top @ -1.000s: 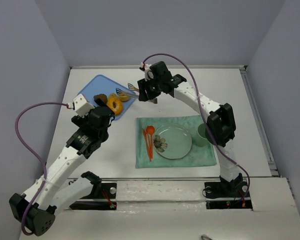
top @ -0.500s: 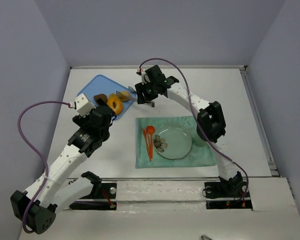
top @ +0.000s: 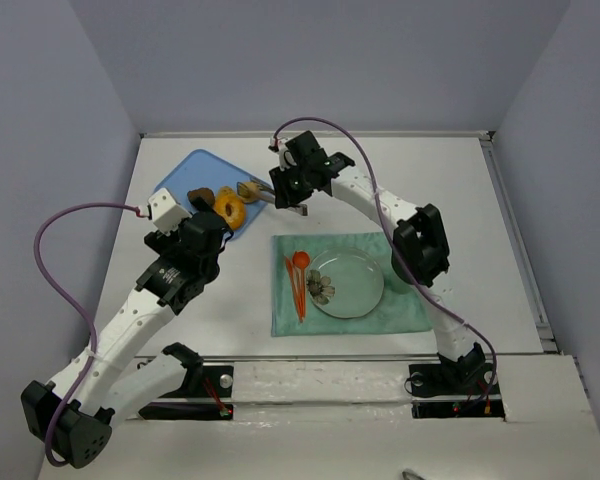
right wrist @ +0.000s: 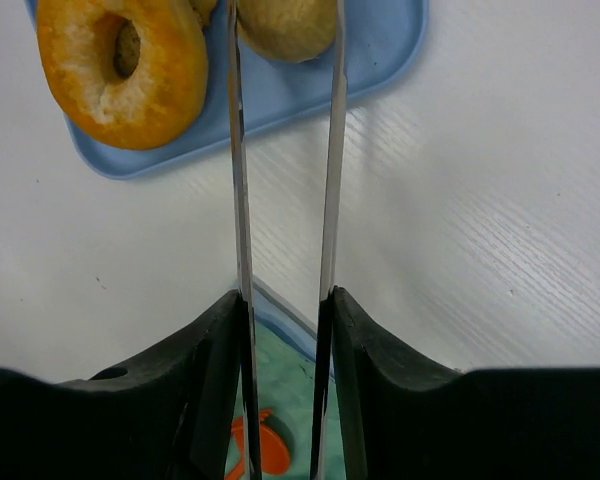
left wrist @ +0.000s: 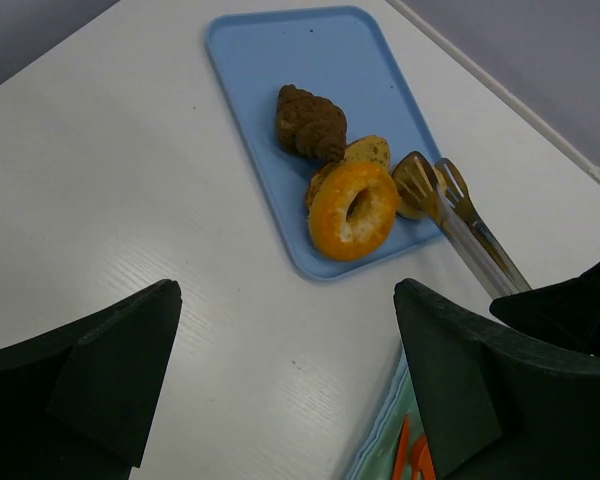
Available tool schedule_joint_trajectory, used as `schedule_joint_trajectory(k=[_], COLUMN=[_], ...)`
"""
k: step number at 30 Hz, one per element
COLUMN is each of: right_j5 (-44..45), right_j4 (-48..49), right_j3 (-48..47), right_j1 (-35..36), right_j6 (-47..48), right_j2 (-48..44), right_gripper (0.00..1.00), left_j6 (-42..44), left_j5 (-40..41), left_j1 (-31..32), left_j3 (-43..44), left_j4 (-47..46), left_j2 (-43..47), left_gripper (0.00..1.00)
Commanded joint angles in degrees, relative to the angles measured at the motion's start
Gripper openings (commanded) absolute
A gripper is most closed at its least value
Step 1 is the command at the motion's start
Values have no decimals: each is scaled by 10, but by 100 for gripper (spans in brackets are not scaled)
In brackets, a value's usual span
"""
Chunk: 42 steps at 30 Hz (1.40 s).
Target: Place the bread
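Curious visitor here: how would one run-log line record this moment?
right gripper: shut on tongs | tongs: arms flank bread on blue tray | left gripper: open | green plate: no bread yet

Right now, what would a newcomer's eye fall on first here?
The orange ring doughnut on the blue tray at the far left stands out first. Beside it, the right pincer holds metal tongs whose arms straddle the small golden bread. Nearer, a green plate sits on a green mat.
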State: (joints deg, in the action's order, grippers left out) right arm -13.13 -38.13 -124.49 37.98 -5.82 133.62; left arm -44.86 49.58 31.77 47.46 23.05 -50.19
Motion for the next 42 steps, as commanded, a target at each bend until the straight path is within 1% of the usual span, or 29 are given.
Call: schedule_joint_trajectory(k=[1, 3, 4, 5, 6, 7, 8, 9, 10, 11, 13, 14, 16, 17, 18, 19, 21, 23, 25, 28, 30, 33, 34, 35, 39, 40, 42], right_j5=[33, 55, 65, 73, 81, 98, 105, 111, 118, 127, 128, 127, 110, 99, 65, 43, 0, -5, -3, 6, 6, 5, 5, 6, 11, 9, 10], right_j4=[16, 39, 49, 59, 72, 75, 84, 89, 94, 96, 95, 91, 79, 63, 53, 42, 11, -20, -39, -64, -70, -81, -84, -86, -91, -92, -92], right_j3=[-37, -3, 14, 36, 87, 114, 148, 183, 259, 297, 371, 443, 505, 559, 581, 601, 649, 670, 693, 708, 710, 706, 703, 697, 678, 674, 663], right_j1=[4, 4, 4, 4, 4, 4, 4, 4, 4, 4, 4, 4, 4, 4, 4, 4, 4, 4, 4, 4, 4, 4, 4, 4, 4, 4, 4], right_j6=[-1, -3, -8, -9, -9, -12, -15, -16, -24, -29, -43, -50, -73, -80, -87, -90, -101, -107, -113, -118, -117, -118, -117, -116, -115, -112, -111], right_j2=[-62, -92, -133, -156, -180, -206, -260, -289, -319, -378, -437, -498, -559, -589, -640, -663, -715, -738, -760, -768, -770, -767, -765, -764, -759, -757, -754], right_gripper=[24, 21, 20, 20, 20, 20, 20, 20, 20, 20, 20, 20, 21, 22, 23, 25, 25, 26, 30, 34, 34, 42, 46, 56, 60, 63, 64], left_j6=[-24, -28, -28, -28, -28, -25, -24, -23, -23, -24, -25, -20, -19, -17, -16, -15, -15, -14, -16, -22, -22, -26, -28, -29, -29, -29, -26], left_j5=[31, 25, 23, 19, 12, 8, -2, -6, -10, -18, -27, -35, -40, -45, -49, -52, -62, -71, -74, -79, -81, -72, -70, -68, -58, -57, -55], left_j1=[-2, -2, -2, -2, -3, -3, -3, -3, -3, -3, -4, -4, -4, -4, -4, -4, -4, -5, -5, -5, -5, -5, -5, -5, -5, -5, -5], left_j3=[7, 8, 9, 9, 9, 8, 7, 7, 8, 11, 22, 25, 28, 28, 29, 28, 25, 25, 27, 22, 19, 19, 21, 21, 21, 22, 22], left_j4=[2, 3, 2, -1, -5, -7, -13, -17, -19, -21, -22, -30, -38, -45, -49, -51, -62, -63, -58, -52, -50, -41, -38, -35, -33, -33, -34], left_j2=[1, 1, 1, 1, 0, -3, -4, -7, -12, -19, -25, -28, -38, -39, -46, -49, -59, -65, -75, -81, -83, -88, -89, -89, -89, -88, -88], left_gripper=[99, 99, 99, 99, 99, 99, 99, 99, 99, 99, 99, 99, 99, 99, 99, 99, 99, 99, 99, 99, 99, 99, 99, 99, 99, 99, 99])
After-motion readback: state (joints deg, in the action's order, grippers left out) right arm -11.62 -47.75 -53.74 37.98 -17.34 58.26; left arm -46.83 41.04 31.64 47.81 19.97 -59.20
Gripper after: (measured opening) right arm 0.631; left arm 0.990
